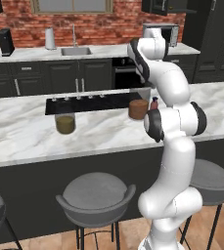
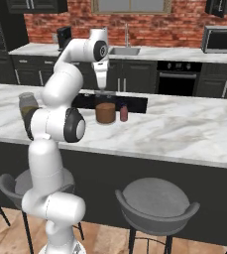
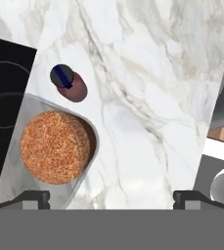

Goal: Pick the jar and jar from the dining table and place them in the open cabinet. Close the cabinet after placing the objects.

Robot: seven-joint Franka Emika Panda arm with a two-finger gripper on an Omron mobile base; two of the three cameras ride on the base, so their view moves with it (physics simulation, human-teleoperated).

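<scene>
Left base view – surface: the dining table (image 1: pixel 20 132) is running across the frame, its white grey-veined marble top carrying an inset black cooktop (image 1: pixel 86 103).
Left base view – jars: the olive-filled jar (image 1: pixel 65 123) is standing at the cooktop's near left corner; the reddish-brown jar (image 1: pixel 138 108) is standing at its right end, well apart, with a small dark-red bottle (image 1: pixel 154 103) just beside it.
Left base view – room: a brick wall (image 1: pixel 108 24), a sink (image 1: pixel 76 51) and grey stools (image 1: pixel 95 195) are framing the island.
Right base view – arm: the gripper (image 2: pixel 102 89) is hanging directly above the reddish-brown jar (image 2: pixel 105 112); the microwave (image 2: pixel 221 39) is sitting at far right.
Hand view – claw: the fingertips (image 3: pixel 33 197) are standing spread wide, gripping nothing; the reddish-brown jar (image 3: pixel 55 146) is lying near the left tip, partly over the cooktop edge, with the bottle (image 3: pixel 69 84) beyond it.
</scene>
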